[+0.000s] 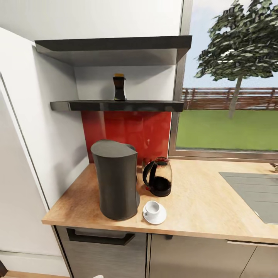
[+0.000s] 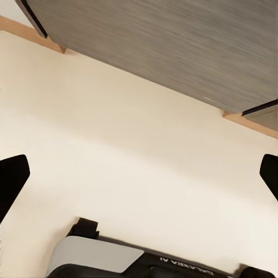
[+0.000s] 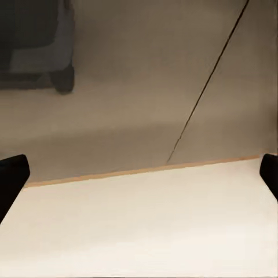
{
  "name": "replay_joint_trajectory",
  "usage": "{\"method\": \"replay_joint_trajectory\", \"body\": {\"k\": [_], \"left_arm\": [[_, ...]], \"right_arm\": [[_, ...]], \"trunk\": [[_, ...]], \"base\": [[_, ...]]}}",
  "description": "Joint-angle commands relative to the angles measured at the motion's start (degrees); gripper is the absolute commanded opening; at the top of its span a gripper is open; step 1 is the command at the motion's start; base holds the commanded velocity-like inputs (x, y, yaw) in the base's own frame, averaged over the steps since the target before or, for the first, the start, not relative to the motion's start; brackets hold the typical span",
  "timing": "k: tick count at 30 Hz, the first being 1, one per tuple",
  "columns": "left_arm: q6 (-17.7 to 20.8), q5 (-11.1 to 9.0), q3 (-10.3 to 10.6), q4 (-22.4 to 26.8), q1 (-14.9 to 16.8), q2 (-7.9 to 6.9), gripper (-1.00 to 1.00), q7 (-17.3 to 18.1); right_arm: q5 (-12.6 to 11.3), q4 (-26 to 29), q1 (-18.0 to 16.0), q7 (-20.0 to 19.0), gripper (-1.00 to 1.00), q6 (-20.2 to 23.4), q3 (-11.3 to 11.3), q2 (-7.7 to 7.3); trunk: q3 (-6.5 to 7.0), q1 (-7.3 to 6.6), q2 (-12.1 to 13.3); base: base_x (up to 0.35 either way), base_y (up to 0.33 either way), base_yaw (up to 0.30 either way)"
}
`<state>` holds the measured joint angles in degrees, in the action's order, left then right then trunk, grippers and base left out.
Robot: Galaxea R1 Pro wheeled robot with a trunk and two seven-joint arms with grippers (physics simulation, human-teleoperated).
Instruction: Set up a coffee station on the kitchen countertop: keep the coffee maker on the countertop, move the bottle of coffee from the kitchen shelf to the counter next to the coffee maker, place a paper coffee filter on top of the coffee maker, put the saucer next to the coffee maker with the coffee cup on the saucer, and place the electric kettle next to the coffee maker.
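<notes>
Light wood-grain worktop runs under a window with a lawn and tree outside, and on this kitchen countertop (image 1: 200, 200) most of the station is already laid: the coffee maker (image 1: 116, 179) stands near the front edge by the white side wall, the electric kettle (image 1: 158, 177) sits just beside and behind it, and the coffee cup (image 1: 153, 207) rests on the saucer (image 1: 154, 213), which lies just beside the maker's base. Still out of place is the bottle of coffee (image 1: 119, 87), upright on the kitchen shelf (image 1: 116, 105) above the red backsplash (image 1: 127, 133), roughly over the maker; that looks like the step in hand. I see no paper filter on the maker's flat top. Both arms hang low: the left gripper (image 2: 139, 174) has its fingertips wide apart at the edges of its view over pale floor and a grey cabinet front, holding nothing, and the right gripper (image 3: 139, 174) is likewise spread and empty. To do it well, I would raise one arm clear of the counter edge, approach the bottle level from the front under the upper black board (image 1: 112, 48), and close on the dark body below the amber cap. Lift little, since headroom is short, draw straight back, then lower it in the open counter beside the maker, clear of the kettle's handle and the cup.
</notes>
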<state>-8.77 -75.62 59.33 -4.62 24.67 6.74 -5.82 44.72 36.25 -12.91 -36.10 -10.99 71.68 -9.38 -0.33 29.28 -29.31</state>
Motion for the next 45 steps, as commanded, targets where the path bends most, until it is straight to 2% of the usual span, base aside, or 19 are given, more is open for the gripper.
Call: {"method": "replay_joint_trajectory", "body": {"k": [1, 2, 4, 5, 7, 10, 14, 17, 20, 27, 39, 40, 41, 42, 45], "left_arm": [[-0.1, -0.1, 0.3, -0.2, 0.0, 0.02, 1.00, -0.1], [-0.1, -0.1, 0.3, -0.2, 0.0, -0.02, 1.00, -0.1], [-0.1, -0.1, 0.3, -0.2, 0.0, -0.05, 1.00, -0.1], [-0.1, -0.1, 0.3, -0.2, 0.0, -0.06, 1.00, -0.1], [-0.1, -0.1, 0.3, -0.2, 0.0, -0.06, 1.00, -0.1], [-0.1, -0.1, 0.3, -0.2, 0.0, -0.06, 1.00, -0.1], [-0.1, -0.1, 0.3, -0.2, 0.0, -0.06, 1.00, -0.1], [0.1, 0.6, 0.9, -1.1, -1.0, -0.78, 1.00, 0.0], [-0.1, 0.3, 0.7, -1.1, -1.9, -1.35, 1.00, 0.1], [-1.4, -1.9, 0.0, -0.8, -4.2, -3.63, 1.00, 1.9], [-1.4, -5.9, -0.6, -0.8, -4.6, -7.54, 1.00, 5.7], [-1.4, -20.8, -0.6, -0.8, -4.6, -31.11, 1.00, 71.6], [-1.4, -20.9, -0.6, -0.8, -4.6, -31.51, 1.00, 73.0], [-1.4, -21.2, -0.9, -0.7, -4.6, -32.59, 1.00, 76.5], [-1.9, -21.4, -1.2, -0.3, -4.6, -33.13, 1.00, 78.5]], "right_arm": [[0.6, -1.3, -0.1, 0.9, 1.00, -0.4, 0.4, -1.10], [0.6, -3.1, -0.1, 2.5, 1.00, -0.4, 0.5, -2.43], [1.2, -5.9, 0.2, 4.9, 1.00, -0.4, 0.4, -4.10], [4.5, -6.7, 1.6, 5.2, 1.00, -0.4, 0.4, -4.11], [7.5, -9.1, 2.0, 5.3, 1.00, -0.4, 0.4, -4.16], [9.2, -12.2, 2.3, 5.4, 1.00, -0.2, 0.5, -4.24], [9.5, -13.1, 2.4, 5.4, 1.00, -0.1, 0.4, -4.02], [10.1, -13.4, 1.5, 5.1, 1.00, -0.5, 0.2, -3.04], [10.2, -13.4, 1.0, 4.8, 1.00, -0.5, 0.1, -2.07], [10.2, -13.4, 0.5, 4.8, 1.00, -0.5, 0.1, 0.04], [10.2, -13.5, 0.5, 4.8, 1.00, -0.6, 0.0, 0.30], [10.2, -13.5, 0.5, 4.8, 1.00, -0.6, 0.0, 0.31], [10.2, -13.5, 0.5, 4.8, 1.00, -0.7, 0.0, 0.31], [10.2, -13.5, 0.5, 4.8, 1.00, -0.7, 0.1, 0.35], [10.2, -13.5, 0.5, 4.8, 1.00, -0.7, 0.1, 0.50]], "trunk": [[0.15, -0.20, 0.4], [0.33, -0.42, 0.8], [0.69, -0.86, 1.6], [0.87, -1.08, 2.0], [1.23, -1.52, 2.8], [1.77, -2.18, 4.0], [2.49, -3.06, 5.6], [2.48, -3.05, 5.6], [2.48, -3.05, 5.6], [2.48, -3.05, 5.6], [2.48, -3.05, 5.6], [2.48, -3.05, 5.6], [2.48, -3.05, 5.6], [2.48, -3.05, 5.6], [2.48, -3.05, 5.6]], "base": [[0.000, 0.000, 0.000], [0.000, 0.000, 0.000], [0.000, 0.000, 0.000], [0.000, 0.000, 0.000], [0.000, 0.000, 0.000], [0.000, 0.000, 0.000], [0.000, 0.000, 0.000], [0.000, 0.000, 0.000], [0.000, 0.000, 0.000], [0.000, 0.000, 0.000], [0.000, 0.000, 0.000], [0.000, 0.000, 0.000], [0.000, 0.000, 0.000], [0.000, 0.000, 0.000], [0.000, 0.000, 0.000]]}}
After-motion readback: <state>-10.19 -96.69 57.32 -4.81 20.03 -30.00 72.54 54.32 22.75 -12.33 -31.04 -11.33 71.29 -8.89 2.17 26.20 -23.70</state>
